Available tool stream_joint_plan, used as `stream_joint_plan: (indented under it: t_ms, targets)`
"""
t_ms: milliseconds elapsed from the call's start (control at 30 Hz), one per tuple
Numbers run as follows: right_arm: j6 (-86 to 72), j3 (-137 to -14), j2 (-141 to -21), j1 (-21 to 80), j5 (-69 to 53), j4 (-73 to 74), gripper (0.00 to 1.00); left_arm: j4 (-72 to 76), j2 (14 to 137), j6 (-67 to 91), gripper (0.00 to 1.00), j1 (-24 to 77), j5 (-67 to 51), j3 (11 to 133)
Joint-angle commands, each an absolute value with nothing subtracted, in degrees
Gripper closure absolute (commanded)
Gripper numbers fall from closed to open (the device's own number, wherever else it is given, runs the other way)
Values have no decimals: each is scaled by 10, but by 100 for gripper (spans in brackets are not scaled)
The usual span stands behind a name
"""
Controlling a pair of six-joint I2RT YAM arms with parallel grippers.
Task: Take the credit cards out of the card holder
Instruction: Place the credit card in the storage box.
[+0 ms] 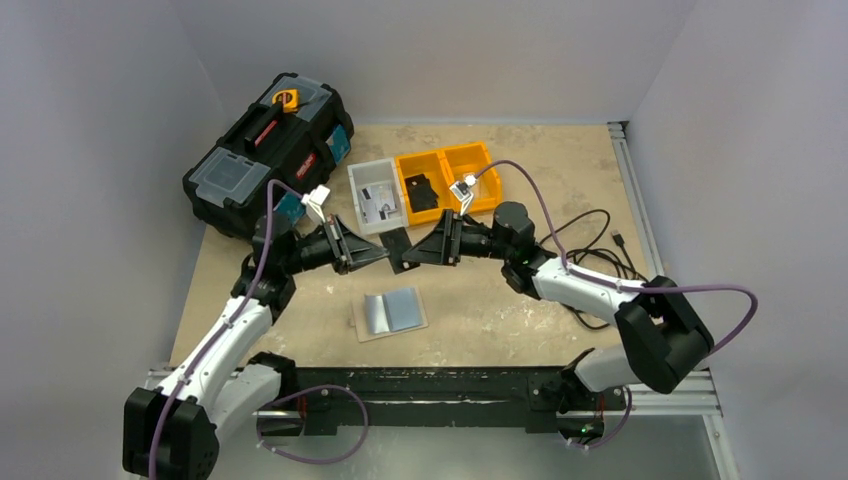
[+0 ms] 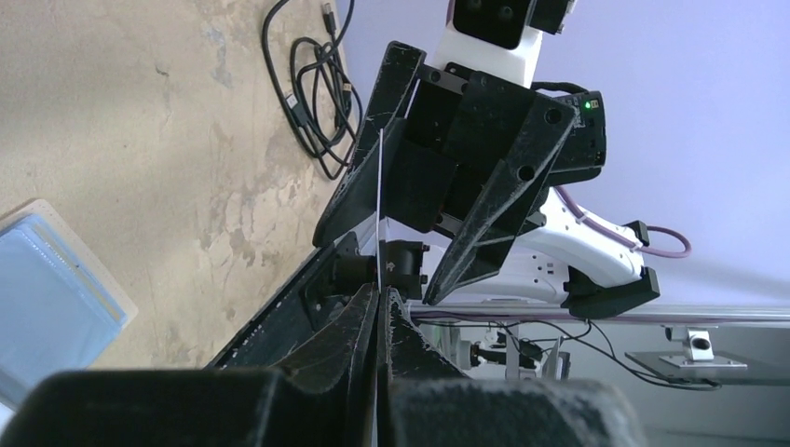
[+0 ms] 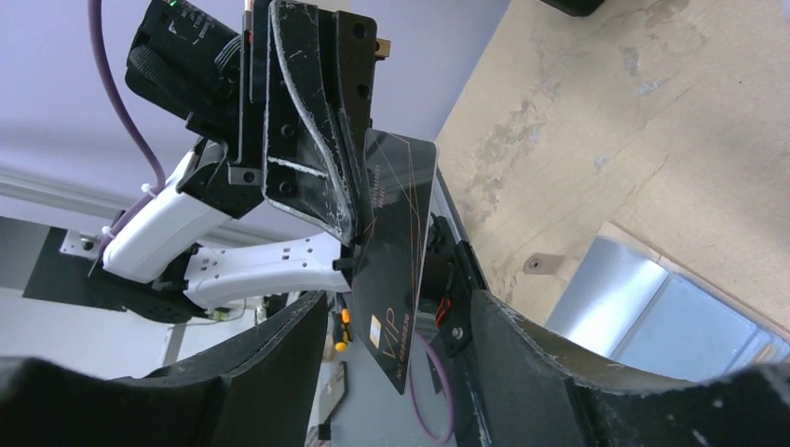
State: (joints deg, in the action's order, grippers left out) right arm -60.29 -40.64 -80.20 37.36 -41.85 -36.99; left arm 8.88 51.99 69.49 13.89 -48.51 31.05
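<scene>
Left gripper (image 2: 380, 298) clamped on dark credit card (image 3: 396, 251); right gripper (image 3: 391, 315) unclenched, jaws straddling the card; card holder (image 1: 390, 312) lies open on table (image 1: 500, 300)

Table (image 1: 500, 300) with card holder (image 1: 392, 312), toolbox (image 1: 268, 150), bins (image 1: 447, 177)

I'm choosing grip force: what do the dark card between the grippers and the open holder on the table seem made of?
The dark card: likely glossy plastic; thin, flat, printed lettering, slight sheen. The card holder: likely soft, clear plastic sleeves on a beige cover; silvery-blue, softly reflective.
</scene>
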Motion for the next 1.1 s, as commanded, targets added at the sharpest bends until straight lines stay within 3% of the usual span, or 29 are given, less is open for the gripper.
stream_joint_plan:
  t_ms: [0, 133, 233, 267, 400, 533, 667, 1067]
  targets:
    - [-627, -413, -810, 373, -441, -425, 47, 140, 533, 700, 100, 134, -516, 310]
    - [-630, -416, -821, 372, -443, -429, 70, 144, 548, 695, 100, 134, -526, 307]
    - [-619, -424, -828, 372, -445, -413, 99, 126, 556, 682, 100, 134, -531, 313]
    - [-610, -429, -832, 371, -444, -401, 100, 111, 557, 669, 99, 135, -528, 317]
    - [-555, -462, -834, 362, -414, -317, 100, -57, 543, 580, 55, 134, -479, 358]
    - [-490, -521, -861, 307, -405, -221, 100, -239, 527, 490, 32, 134, -393, 416]
    - [-412, -621, -921, 248, -370, -111, 100, -309, 512, 454, 24, 134, -349, 440]
    - [-287, -911, -1164, 220, -239, 97, 100, -355, 469, 439, 23, 134, -345, 441]
